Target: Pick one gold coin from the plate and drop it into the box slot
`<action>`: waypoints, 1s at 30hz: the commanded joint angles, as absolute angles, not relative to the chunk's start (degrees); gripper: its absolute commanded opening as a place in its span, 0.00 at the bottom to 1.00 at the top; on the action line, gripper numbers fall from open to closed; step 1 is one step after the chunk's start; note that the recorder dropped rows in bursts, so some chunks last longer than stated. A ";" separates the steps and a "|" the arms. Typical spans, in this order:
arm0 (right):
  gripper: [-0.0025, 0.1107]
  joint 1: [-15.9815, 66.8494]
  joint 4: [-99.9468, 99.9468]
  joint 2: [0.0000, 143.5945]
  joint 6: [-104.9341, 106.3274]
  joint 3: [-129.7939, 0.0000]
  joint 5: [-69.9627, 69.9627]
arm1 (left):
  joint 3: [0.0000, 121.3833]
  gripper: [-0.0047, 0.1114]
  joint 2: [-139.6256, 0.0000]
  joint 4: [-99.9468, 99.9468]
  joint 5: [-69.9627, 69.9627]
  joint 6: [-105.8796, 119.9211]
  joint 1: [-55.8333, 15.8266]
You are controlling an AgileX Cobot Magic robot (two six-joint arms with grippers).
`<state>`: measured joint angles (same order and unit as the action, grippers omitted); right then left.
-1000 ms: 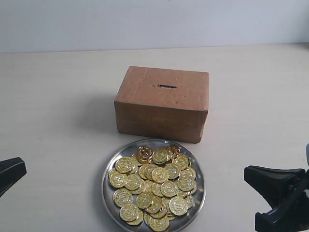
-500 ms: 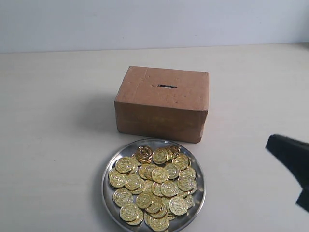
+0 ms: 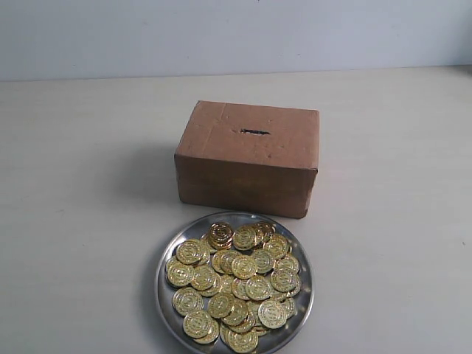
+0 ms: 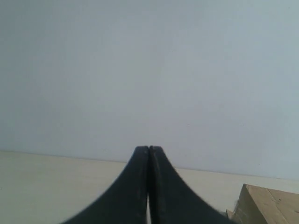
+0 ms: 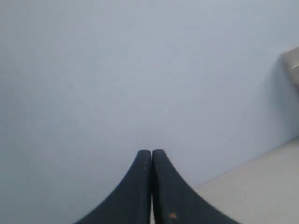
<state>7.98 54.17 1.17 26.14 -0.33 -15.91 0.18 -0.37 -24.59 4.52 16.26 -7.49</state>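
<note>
A round silver plate point(image 3: 165, 259) near the front of the table holds a heap of gold coins point(image 3: 236, 286). Behind it stands the brown cardboard box point(image 3: 248, 158), with the dark slot point(image 3: 254, 132) in its top. Neither arm shows in the exterior view. In the left wrist view my left gripper point(image 4: 149, 149) is shut with nothing in it, aimed at the pale wall, and a corner of the box point(image 4: 266, 205) shows beside it. My right gripper point(image 5: 151, 152) in the right wrist view is also shut and empty, facing the wall.
The table point(image 3: 81, 184) is a pale beige surface that ends at a light blue-grey wall point(image 3: 236, 33) behind the box. A pale object point(image 5: 292, 63) pokes in at one edge of the right wrist view.
Both arms have left the exterior view: the left gripper was gone half a second ago, the right one rose and then went out of frame. Plate, coins and box stayed put.
</note>
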 commanded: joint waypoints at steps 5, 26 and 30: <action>0.02 -3.38 53.86 0.00 26.24 0.00 -16.16 | 0.00 0.04 0.00 -24.34 4.89 16.10 -6.53; 0.02 -3.10 53.86 0.00 26.24 0.00 -16.20 | 0.00 0.04 0.00 -24.34 4.89 16.10 -6.53; 0.02 -2.79 53.86 0.00 26.24 0.00 -16.20 | 0.00 0.04 0.00 -24.34 4.89 16.10 -6.53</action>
